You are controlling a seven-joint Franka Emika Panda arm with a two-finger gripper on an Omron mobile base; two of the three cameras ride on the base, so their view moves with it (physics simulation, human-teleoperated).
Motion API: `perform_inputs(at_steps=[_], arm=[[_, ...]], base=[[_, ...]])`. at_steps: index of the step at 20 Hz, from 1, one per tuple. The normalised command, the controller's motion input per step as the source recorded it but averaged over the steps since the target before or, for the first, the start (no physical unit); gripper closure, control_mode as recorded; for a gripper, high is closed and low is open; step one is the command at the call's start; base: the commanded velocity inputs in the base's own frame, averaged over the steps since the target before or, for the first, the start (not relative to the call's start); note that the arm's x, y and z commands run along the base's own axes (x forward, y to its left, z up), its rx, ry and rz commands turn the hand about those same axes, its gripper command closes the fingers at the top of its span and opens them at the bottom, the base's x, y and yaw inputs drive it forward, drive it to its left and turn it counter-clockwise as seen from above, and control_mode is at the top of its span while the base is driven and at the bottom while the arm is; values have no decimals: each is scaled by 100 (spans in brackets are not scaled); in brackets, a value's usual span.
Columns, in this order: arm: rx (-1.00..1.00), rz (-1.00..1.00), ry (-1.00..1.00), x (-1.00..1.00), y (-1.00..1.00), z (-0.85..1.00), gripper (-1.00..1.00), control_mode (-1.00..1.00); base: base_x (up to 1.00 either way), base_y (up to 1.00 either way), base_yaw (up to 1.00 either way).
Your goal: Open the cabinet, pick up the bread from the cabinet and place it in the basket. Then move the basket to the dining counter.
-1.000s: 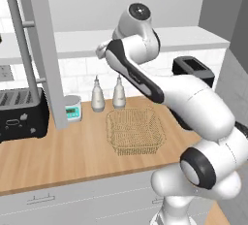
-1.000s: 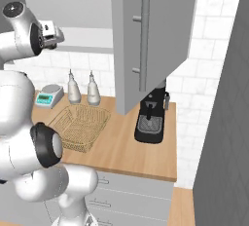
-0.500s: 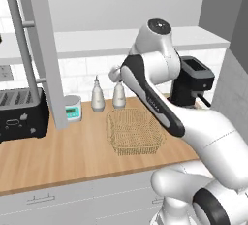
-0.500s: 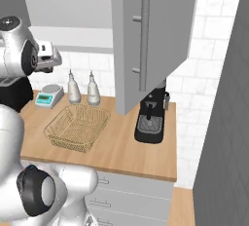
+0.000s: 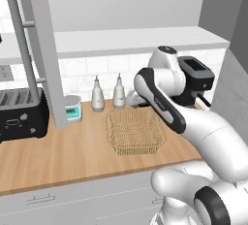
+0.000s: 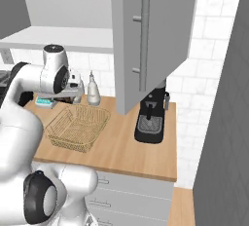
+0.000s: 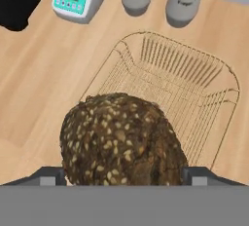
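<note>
Step in hand, as judged: carry the bread point(image 7: 121, 140) over the basket point(image 7: 185, 93) and drop it in. The cabinet point(image 6: 151, 40) door already stands open.

Hand view: the bread, dark brown and seeded, sits between the two finger tips point(image 7: 48, 176). The jaws stand wide, one on each side of the loaf and seemingly against it, so the gripper point(image 7: 121, 178) looks to be holding the bread. Below it lies the basket, empty, on the wooden worktop point(image 7: 44, 88). The bread hangs over the basket's near rim, not over the middle.

To do it well: the hand should go further in over the basket's middle before it lets go, else the loaf may hit the rim or roll out onto the worktop. It should come down low first, since the basket is shallow and light and a drop from high could bounce out or tip it. The two bottles point(image 5: 107, 93) and the small scale point(image 5: 72, 108) stand just behind the basket and should be kept clear of.

Pose: the arm point(image 5: 160, 103) is bent over the worktop, elbow high, forearm reaching out toward the back of the basket. The hand points down at the worktop. In the right base view the wrist point(image 6: 73, 86) is above the basket's far edge, near the bottles.
</note>
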Motion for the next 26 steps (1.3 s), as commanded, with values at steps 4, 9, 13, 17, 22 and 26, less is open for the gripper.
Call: perform_inputs(at_steps=[4, 9, 13, 17, 22, 26], arm=[[-9, 8, 29, 91, 0, -100, 100, -100], [-12, 8, 23, 72, 0, -100, 100, -100], [-15, 8, 9, 57, 0, -100, 100, -100], [-18, 8, 0, 19, 0, -92, 100, -100], [-9, 4, -1, -9, 0, -70, -100, -100], [-2, 0, -12, -30, -8, -4, -100, -100]], base=[[0, 0, 0], [0, 0, 0], [0, 0, 0], [0, 0, 0], [0, 0, 0], [0, 0, 0]])
